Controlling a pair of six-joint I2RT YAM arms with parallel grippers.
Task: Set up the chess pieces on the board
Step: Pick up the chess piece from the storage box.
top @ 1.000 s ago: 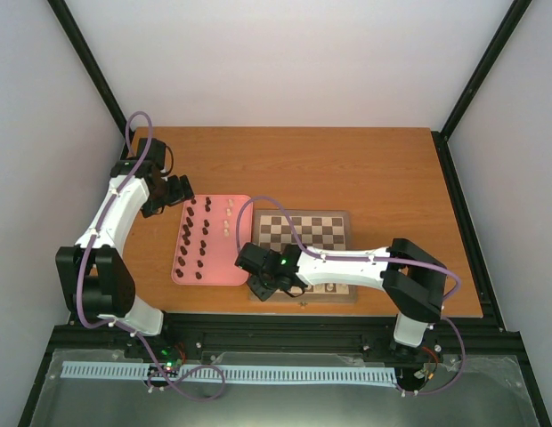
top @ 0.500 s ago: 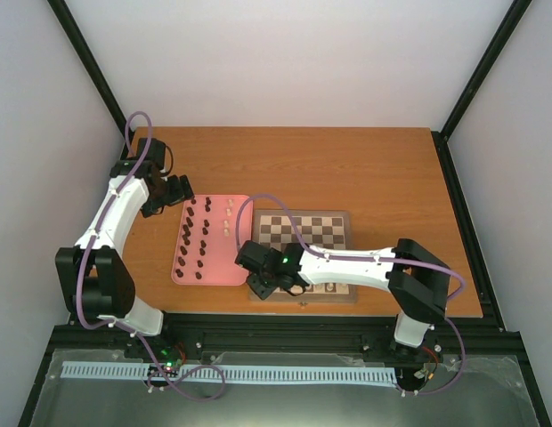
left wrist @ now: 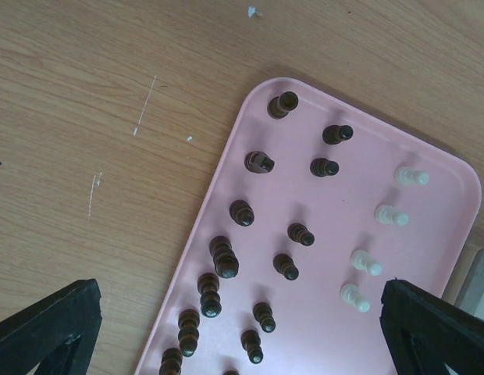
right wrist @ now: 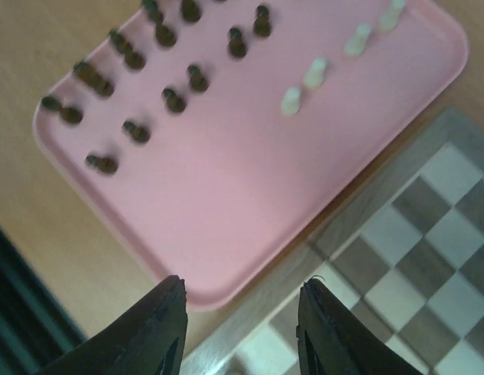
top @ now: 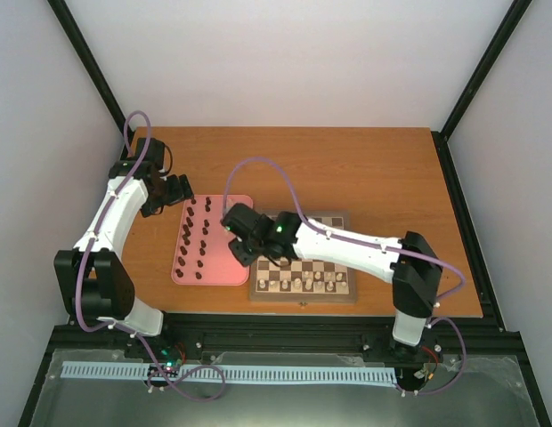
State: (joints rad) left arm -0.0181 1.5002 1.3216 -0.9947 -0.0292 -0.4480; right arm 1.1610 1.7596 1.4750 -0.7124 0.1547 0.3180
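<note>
Board [top: 278,298]: just beside the right edge of the pink tray [top: 218,271].
White pieces on the board [top: 298,283]: lined up in the near rows, down and to the right of the tray.
Right gripper [right wrist: 240,320]: a second ago low over the board corner next to the tray's near right corner. Now swung up over the tray's right edge, fingers apart, nothing between them.
Meaning: likely one white piece just put down, and now back for the next one.
White pieces on the tray [left wrist: 367,263]: four, in a line along the tray's right side.
Dark pieces [left wrist: 242,212]: many, standing on the left and middle of the tray. None seen on the board.
Left gripper [left wrist: 242,320]: no change. Hanging over the tray's far left corner, fingers wide apart, empty.
Left to do: the last four white ones, then all the dark ones. Looks like less than half done.
</note>
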